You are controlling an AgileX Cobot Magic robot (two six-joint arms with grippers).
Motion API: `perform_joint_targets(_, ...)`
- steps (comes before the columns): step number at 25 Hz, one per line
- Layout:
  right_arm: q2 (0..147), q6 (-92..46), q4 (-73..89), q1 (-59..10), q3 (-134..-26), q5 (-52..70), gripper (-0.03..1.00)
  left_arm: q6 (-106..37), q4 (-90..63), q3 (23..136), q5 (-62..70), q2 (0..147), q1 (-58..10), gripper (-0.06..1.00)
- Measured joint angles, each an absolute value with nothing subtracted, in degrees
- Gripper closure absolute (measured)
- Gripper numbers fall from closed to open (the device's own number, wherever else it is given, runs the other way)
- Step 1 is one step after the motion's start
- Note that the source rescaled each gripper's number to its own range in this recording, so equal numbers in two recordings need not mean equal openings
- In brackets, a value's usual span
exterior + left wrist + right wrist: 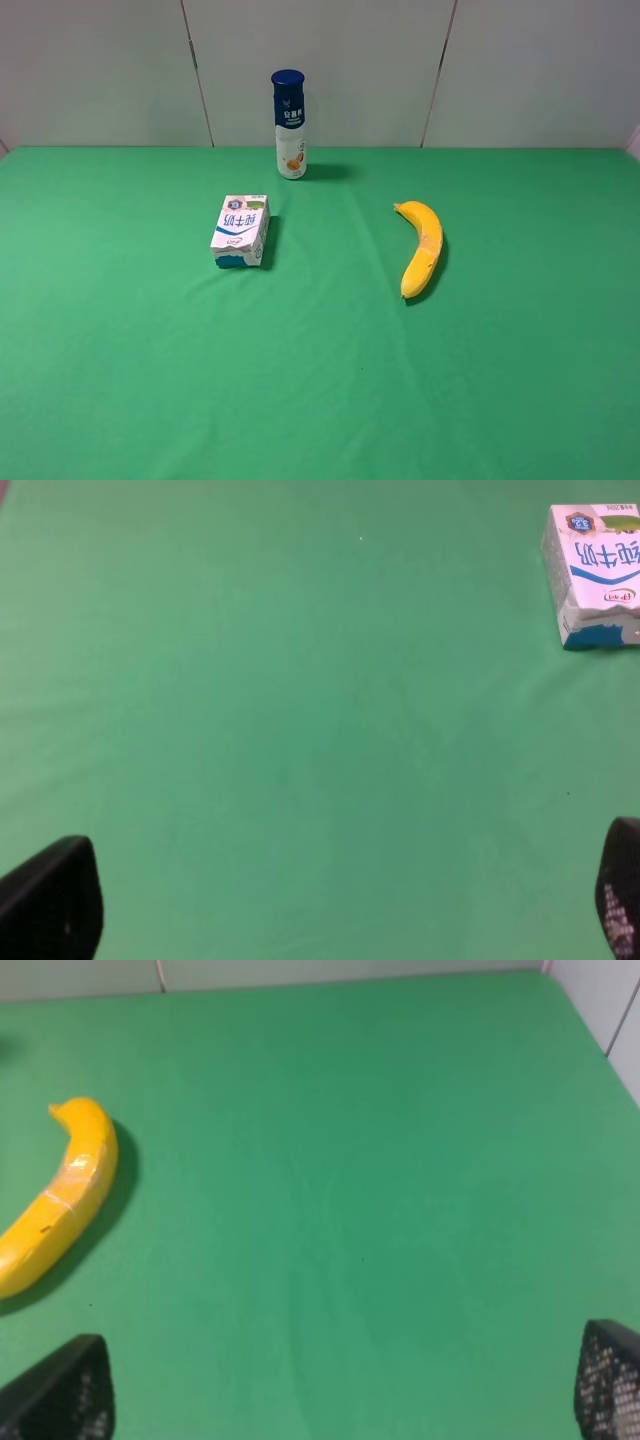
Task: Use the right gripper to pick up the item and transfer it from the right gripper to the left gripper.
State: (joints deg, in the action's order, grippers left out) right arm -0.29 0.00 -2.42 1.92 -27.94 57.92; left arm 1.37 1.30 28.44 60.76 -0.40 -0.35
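Banana [422,248] on green cloth [120,380], well apart from carton [241,231] & capped bottle [290,125]; L jaws & R jaws both wide apart

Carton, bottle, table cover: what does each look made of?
Carton: printed paperboard, slightly glossy, going by its folded, dented edges.
Bottle: probably plastic, smooth, with a dark blue cap and a printed sleeve; glass cannot be ruled out.
Table cover: matte green cloth or felt, with soft creases and no shine.
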Motion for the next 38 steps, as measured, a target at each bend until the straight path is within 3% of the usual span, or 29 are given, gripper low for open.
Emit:
perform_joint_targets(34, -0.2, 0.0, -2.4, 1.9, -27.9, 58.0, -0.03, 1.4, 1.3, 28.4, 60.8, -0.4, -0.3, -0.03)
perform_joint_targets(38, 5.7, 2.3, -2.4, 1.9, -31.5, 59.2, -0.03, 1.4, 1.3, 28.4, 60.8, -0.4, -0.3, -0.03)
